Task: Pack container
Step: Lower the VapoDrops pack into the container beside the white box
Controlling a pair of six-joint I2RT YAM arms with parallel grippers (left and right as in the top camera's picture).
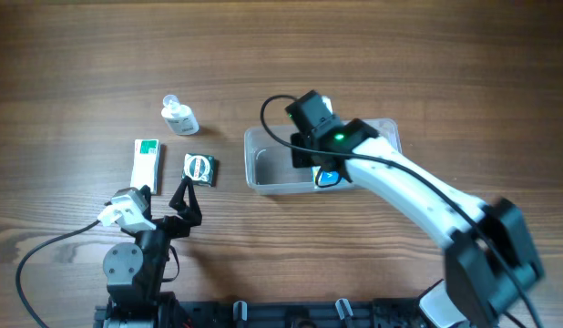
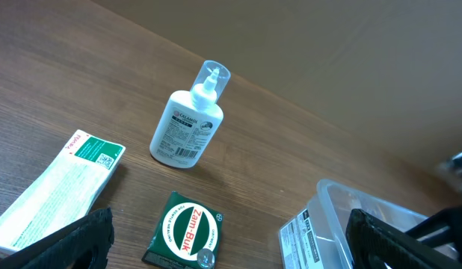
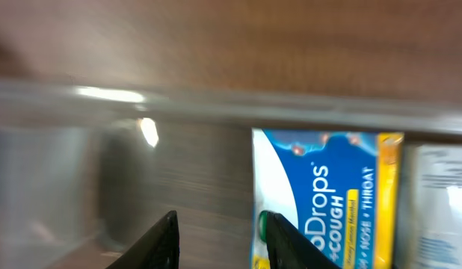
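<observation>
sitting outside 1 container [image 1: 256, 162]: 1 bottle [image 1: 179, 116], 1 box [image 1: 147, 164], 1 zam-buk pkt [image 1: 199, 169].

Overhead camera looks straight down on the whole table [image 1: 81, 55], left wrist camera slants low past the left gripper [image 2: 227, 233] to a corner of the container [image 2: 330, 203] ahead, which the right wrist camera, behind the right gripper [image 3: 220, 239], sees from very close.
</observation>
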